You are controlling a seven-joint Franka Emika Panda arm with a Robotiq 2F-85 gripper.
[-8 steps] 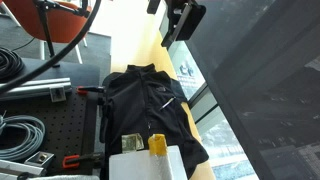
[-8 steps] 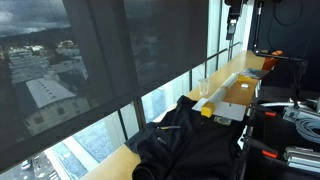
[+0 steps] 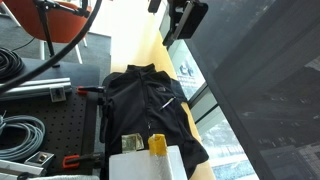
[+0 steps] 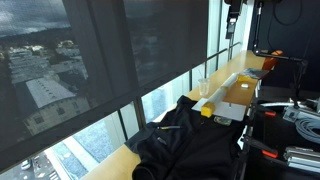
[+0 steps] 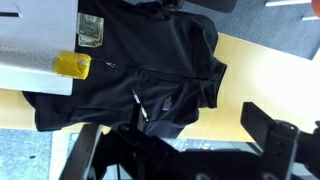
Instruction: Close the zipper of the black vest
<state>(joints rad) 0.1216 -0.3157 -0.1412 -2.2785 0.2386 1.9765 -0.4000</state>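
The black vest (image 3: 145,105) lies spread on the wooden table, also seen in an exterior view (image 4: 190,145) and in the wrist view (image 5: 140,60). The zipper runs down its front, with a pale silvery pull tab (image 3: 165,101) (image 4: 170,127) (image 5: 137,100). My gripper (image 3: 183,22) hangs high above the table, far from the vest, and looks open and empty. It also shows at the top of an exterior view (image 4: 232,15). In the wrist view its dark fingers (image 5: 190,150) frame the bottom edge, apart from each other.
A white box (image 3: 145,163) with a yellow item (image 3: 157,144) lies on the vest's lower end. A clear cup (image 4: 203,88) stands by the window. Coiled cables (image 3: 20,135), an orange-handled clamp (image 3: 70,160) and a red chair (image 3: 55,15) are beside the table.
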